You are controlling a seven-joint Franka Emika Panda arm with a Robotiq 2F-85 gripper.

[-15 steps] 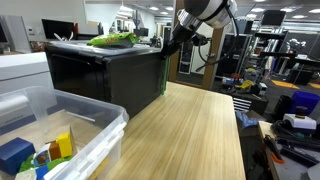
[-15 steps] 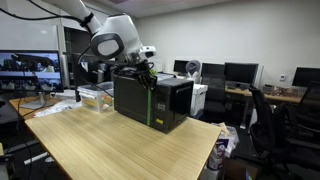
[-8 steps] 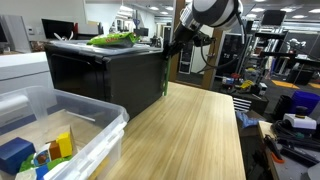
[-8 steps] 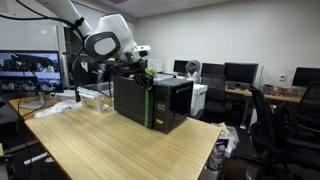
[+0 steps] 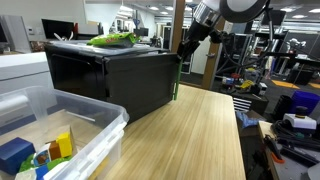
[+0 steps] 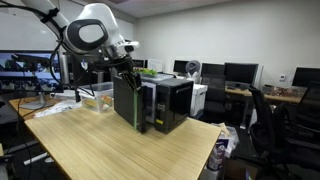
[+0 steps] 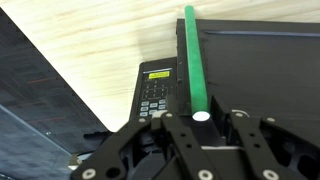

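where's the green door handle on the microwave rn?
Wrist view: the green door handle runs up mid-frame, just right of the keypad, its near end between the fingers of the hand. In an exterior view it edges the door of the microwave.

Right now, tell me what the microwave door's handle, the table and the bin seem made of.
The handle is probably plastic: smooth, glossy green, with a soft highlight along the bar. The table looks like wood or wood laminate, pale and matt, with plank lines and grain. The bin is clear plastic, slightly cloudy; the toys show through its wall.
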